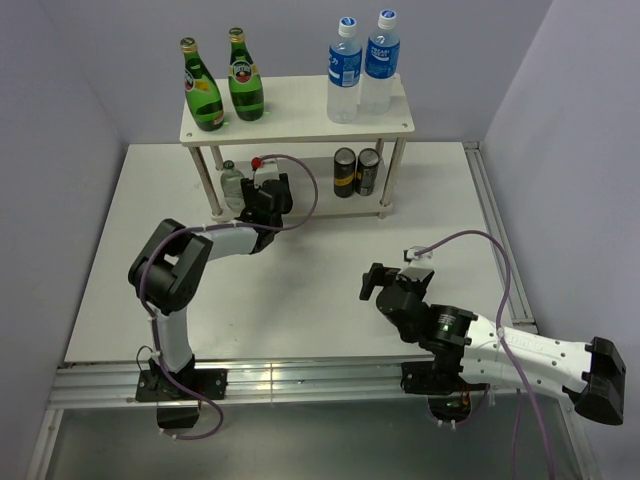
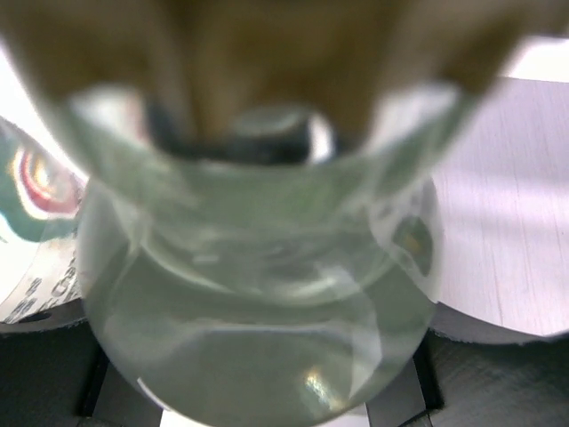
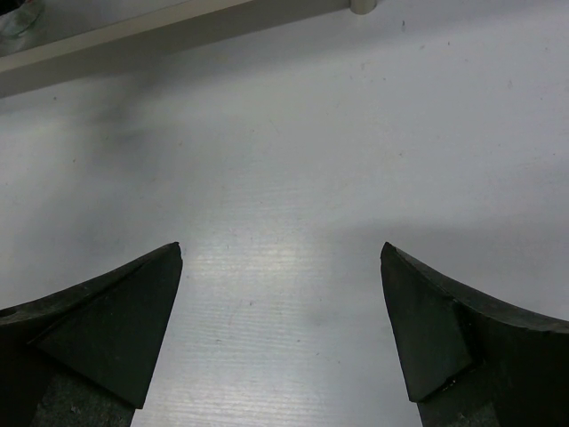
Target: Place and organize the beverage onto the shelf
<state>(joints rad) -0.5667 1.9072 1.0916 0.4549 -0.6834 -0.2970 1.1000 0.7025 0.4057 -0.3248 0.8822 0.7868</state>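
Clear and filling the left wrist view, a small bottle [image 2: 258, 294] is clamped between the jaws of the left gripper [image 1: 264, 196], at the left end of the lower tier of the shelf [image 1: 300, 110]. A second small bottle [image 1: 232, 181] stands just beside it, on the left. Two dark cans [image 1: 345, 172] stand further right on that tier. On top are green bottles [image 1: 205, 95] left and blue-label bottles [image 1: 344, 80] right. The right gripper [image 3: 280, 253] hangs wide open over the table [image 3: 293, 160], well apart from the shelf.
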